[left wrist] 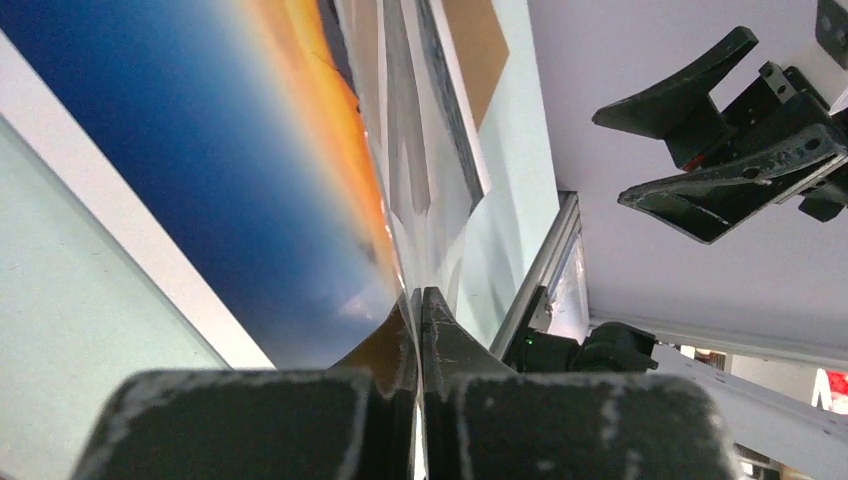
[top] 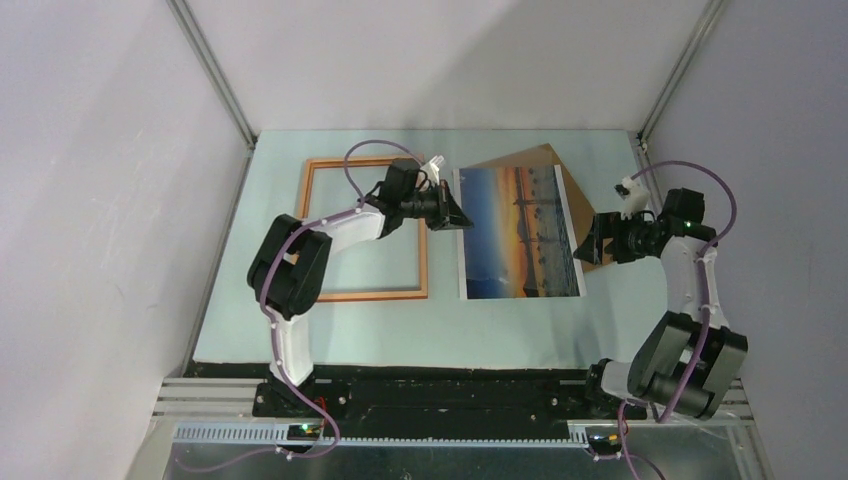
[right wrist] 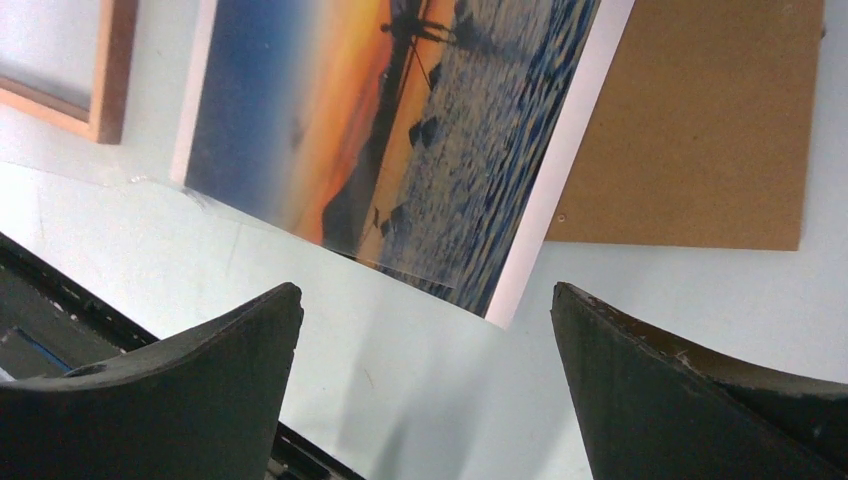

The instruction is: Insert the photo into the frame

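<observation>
Orange-brown wood, thin rails: the frame [top: 380,294] lies flat on the left part of the pale desk [top: 330,335], w/ bare desk showing thru its opening. The photo [top: 520,232] lies picture-up just to the frame's right, a narrow strip of desk btwn them, long sides running front to back. Its sunset sits sideways (orange band down the middle, blue either side). Its far right part overlaps a plain brown backing board [top: 575,190], which lies turned at an angle and sticks out past the photo at the back & right.

The left arm reaches across the frame, w/ the left fingers [left wrist: 250,420] at the photo's left edge, in its far half. They're clenched tight, no gap btwn them, on the rim of a glossy clear sheet [left wrist: 425,170]. The sheet rises out of the pinch and hangs tilted above the photo. In the right wrist view the print looks hazy under the sheet and sharp beyond its edge. Whether the photo's own edge is also in that pinch I can't tell.

The right fingers [right wrist: 180,390] are spread wide, nothing btwn them. They hang above the desk just off the photo's right edge, over the board's front right part, touching neither as far as the views show.
</observation>
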Available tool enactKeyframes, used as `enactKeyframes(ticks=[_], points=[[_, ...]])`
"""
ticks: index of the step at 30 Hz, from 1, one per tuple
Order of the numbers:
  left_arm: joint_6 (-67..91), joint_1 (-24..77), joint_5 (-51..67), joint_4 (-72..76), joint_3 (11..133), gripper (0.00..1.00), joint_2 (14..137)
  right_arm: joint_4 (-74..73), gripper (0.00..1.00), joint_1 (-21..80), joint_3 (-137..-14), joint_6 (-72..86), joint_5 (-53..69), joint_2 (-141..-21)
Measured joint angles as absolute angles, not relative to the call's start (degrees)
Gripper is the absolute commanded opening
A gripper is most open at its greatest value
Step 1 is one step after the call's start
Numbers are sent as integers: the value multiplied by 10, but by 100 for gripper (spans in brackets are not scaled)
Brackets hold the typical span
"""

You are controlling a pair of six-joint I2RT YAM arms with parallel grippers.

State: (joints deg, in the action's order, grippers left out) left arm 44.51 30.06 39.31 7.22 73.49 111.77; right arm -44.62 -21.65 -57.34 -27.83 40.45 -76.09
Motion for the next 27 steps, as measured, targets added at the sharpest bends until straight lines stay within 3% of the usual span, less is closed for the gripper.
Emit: enactKeyframes(ticks=[10, 27], points=[[415, 300, 422, 76, 731, 0, 1072, -426, 100, -214, -578, -199, 429, -687], [359, 288, 475, 76, 674, 0, 935, -337, 99, -186, -606, -55, 544, -686]])
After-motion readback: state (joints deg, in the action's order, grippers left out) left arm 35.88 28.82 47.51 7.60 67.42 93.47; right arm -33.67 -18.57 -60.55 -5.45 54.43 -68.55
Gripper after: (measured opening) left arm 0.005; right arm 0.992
